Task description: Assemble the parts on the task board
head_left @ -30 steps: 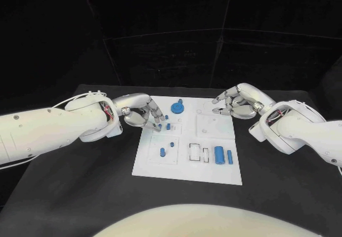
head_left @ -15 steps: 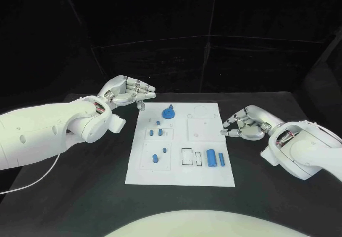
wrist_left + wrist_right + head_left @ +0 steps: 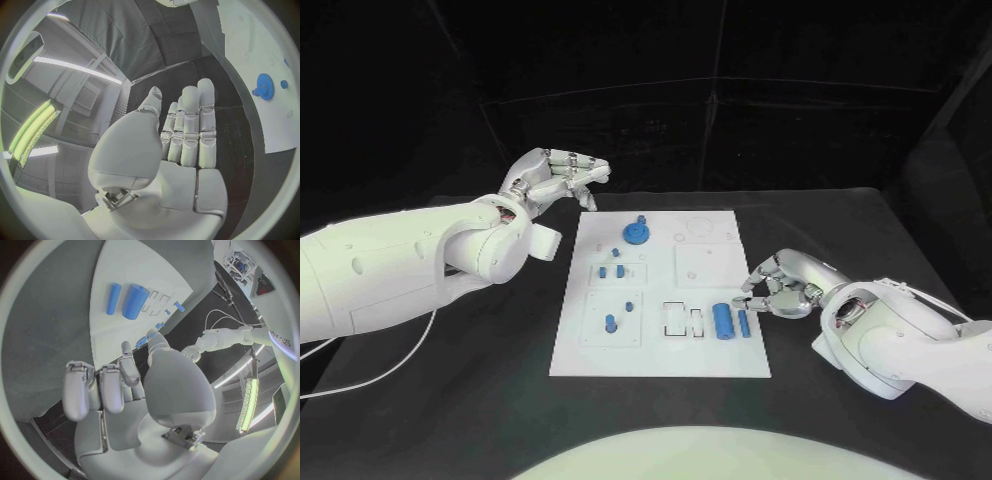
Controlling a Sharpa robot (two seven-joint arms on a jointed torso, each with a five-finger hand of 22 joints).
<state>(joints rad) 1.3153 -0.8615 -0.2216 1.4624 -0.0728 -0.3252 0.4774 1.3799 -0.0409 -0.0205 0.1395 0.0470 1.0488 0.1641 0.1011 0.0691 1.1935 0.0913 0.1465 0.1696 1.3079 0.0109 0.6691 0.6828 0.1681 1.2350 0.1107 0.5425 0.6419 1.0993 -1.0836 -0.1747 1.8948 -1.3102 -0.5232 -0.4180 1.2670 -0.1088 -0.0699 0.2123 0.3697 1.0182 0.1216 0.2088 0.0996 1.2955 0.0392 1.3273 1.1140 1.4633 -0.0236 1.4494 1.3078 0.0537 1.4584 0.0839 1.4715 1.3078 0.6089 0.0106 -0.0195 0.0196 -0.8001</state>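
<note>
Head view: flat white task board point(image 3: 708, 353) bears a round blue gear point(image 3: 636, 234).

Two white, smooth-shelled robot arms end in silver, many-fingered hands. The left arm point(image 3: 401, 265) is a thick rounded casing dotted with small dark screw holes; a thin white cable loops from beneath it, and red wiring shows at the wrist joint behind the left hand point(image 3: 554, 180). The right arm point(image 3: 913, 345) has the same glossy white shell, with a ring-shaped wrist collar exposing red wires behind the right hand point(image 3: 783, 285). The metallic fingers point(image 3: 190, 127) are segmented, with pale pads.
</note>
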